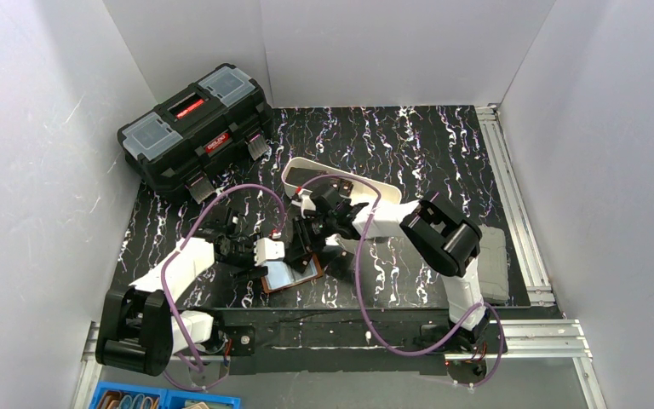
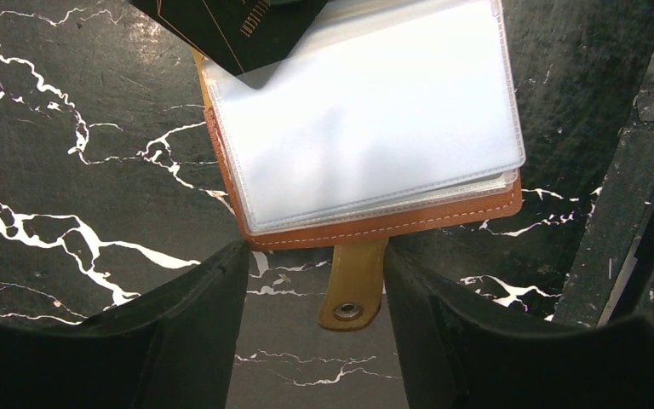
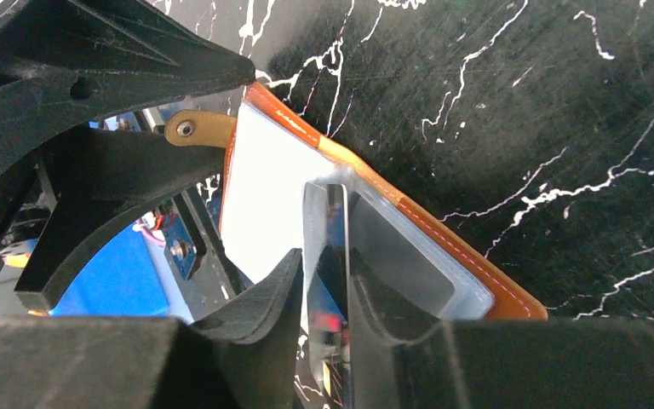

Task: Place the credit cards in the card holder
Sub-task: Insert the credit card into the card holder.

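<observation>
The card holder (image 2: pixel 366 128) lies open on the black marbled counter (image 2: pixel 68 170), its clear plastic sleeves facing up, directly in front of the left jaws. The left jaws stand part open and hold nothing. Their 2 fingers (image 2: pixel 179 324) are on either side of the brown snap strap (image 2: pixel 351 285), which points back into the gap between them, with bare counter showing on both sides of it. The fingertips reach the near leather edge of the holder.

The right jaws meet the holder from the opposite side. 1 dark credit card (image 3: pixel 328 221) stands on edge between their 2 fingers (image 3: pixel 277 294), and its front end is at the mouth of a sleeve. The gap of the right jaws is narrow, but I cannot tell if the pads press on the card or are only just beside it.

Beyond both jaws, on the far side from the arm bases, are a white tray (image 1: pixel 383 198) and, more to the left, a black toolbox (image 1: pixel 196 128).
</observation>
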`<state>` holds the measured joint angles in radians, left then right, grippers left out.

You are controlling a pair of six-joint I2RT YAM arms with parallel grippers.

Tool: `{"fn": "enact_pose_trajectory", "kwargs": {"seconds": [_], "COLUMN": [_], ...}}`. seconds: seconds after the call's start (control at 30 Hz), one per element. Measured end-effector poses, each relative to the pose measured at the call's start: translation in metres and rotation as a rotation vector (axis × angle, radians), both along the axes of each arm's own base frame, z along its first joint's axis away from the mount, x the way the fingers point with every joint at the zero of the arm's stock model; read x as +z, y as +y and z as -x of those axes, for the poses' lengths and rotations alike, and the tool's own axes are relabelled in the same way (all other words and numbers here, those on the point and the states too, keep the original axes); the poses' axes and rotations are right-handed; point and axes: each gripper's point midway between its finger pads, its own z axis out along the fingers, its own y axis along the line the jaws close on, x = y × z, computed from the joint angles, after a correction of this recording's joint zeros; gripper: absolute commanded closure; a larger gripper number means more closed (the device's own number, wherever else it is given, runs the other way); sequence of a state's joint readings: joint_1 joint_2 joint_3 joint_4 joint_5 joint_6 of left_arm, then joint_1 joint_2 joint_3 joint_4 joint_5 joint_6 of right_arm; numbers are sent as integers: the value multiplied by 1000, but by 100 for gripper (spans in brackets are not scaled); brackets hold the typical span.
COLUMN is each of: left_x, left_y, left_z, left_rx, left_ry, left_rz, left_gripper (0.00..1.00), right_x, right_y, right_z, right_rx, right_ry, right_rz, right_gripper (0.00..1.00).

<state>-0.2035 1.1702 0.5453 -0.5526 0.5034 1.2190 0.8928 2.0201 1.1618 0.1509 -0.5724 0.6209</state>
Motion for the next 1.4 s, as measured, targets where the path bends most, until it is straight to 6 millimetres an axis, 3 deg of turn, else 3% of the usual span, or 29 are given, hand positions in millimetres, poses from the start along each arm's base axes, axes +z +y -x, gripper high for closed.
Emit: {"fn": "enact_pose_trajectory", "kwargs": {"seconds": [0.13,0.33,0.53,0.83,1.4], "left_x": [0,1,3,10,9], "left_y": [0,-1,0,1,0], "left_z": [1,4,5,6,7], "left_rx": [9,35,66,110,135], "left_ry": [8,25,32,22,31], "left_rz": [-2,-4,-5,3,-2], "left_gripper": [44,45,45,44,44], "right_x": [-1,2,5,5,5], "right_y": [3,5,-5,-24,-24], "right_z": [2,6,7,1,12], "right_rx": [-10,-23,-54,-103,-100], "right_ry": [-25,-49,-78,-126,-69], "right_rz": [15,36,82,172,165], "right_gripper": [64,53,48,50,65]}}
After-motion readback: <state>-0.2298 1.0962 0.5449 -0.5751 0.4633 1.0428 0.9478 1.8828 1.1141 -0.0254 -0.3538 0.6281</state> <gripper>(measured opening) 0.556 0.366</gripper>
